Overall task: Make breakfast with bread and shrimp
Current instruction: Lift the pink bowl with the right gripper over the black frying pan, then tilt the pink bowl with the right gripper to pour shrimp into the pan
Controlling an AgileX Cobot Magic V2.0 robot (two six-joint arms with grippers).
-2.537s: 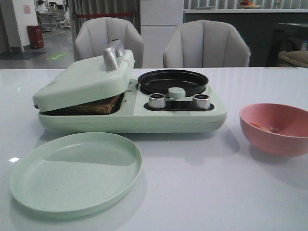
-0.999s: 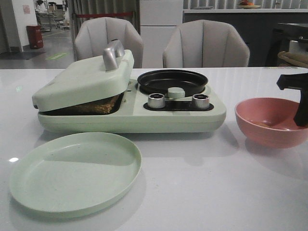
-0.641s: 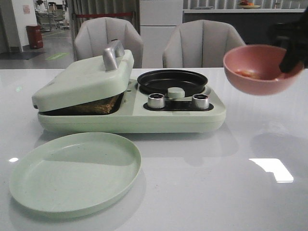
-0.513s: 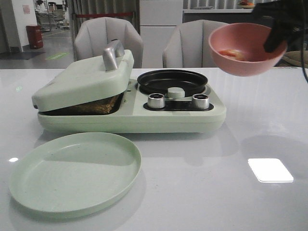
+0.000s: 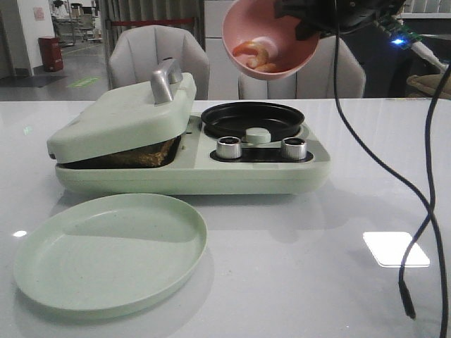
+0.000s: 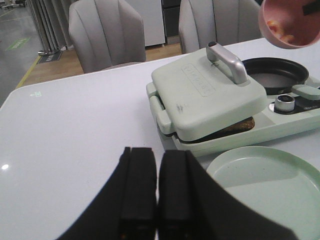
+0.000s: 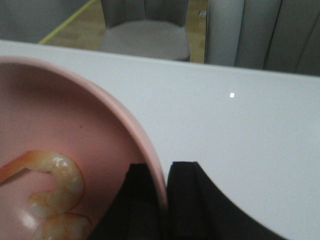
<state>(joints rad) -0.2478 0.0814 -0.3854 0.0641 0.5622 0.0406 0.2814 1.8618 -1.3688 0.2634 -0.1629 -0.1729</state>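
My right gripper (image 5: 308,24) is shut on the rim of a pink bowl (image 5: 271,39), one finger inside and one outside (image 7: 165,169). The bowl hangs tilted, mouth toward the camera, high above the black round pan (image 5: 252,118) of the mint-green breakfast maker (image 5: 190,165). Curled orange-pink shrimp (image 5: 255,55) lie in the bowl's low side (image 7: 57,192). Brown bread (image 5: 144,156) shows in the gap under the maker's half-lowered lid (image 6: 207,90). My left gripper (image 6: 156,155) is shut with nothing in it, above bare table to the left of the maker.
A pale green plate (image 5: 106,246) lies on the table in front of the maker. Two metal knobs (image 5: 229,147) sit below the pan. A black cable (image 5: 416,232) dangles from the right arm down toward the table's right side. Two grey chairs (image 5: 158,56) stand behind the table.
The right gripper came in, took the pink bowl off the table at the right, carried it up and leftward, and tipped it over the black pan. The left arm stayed put.
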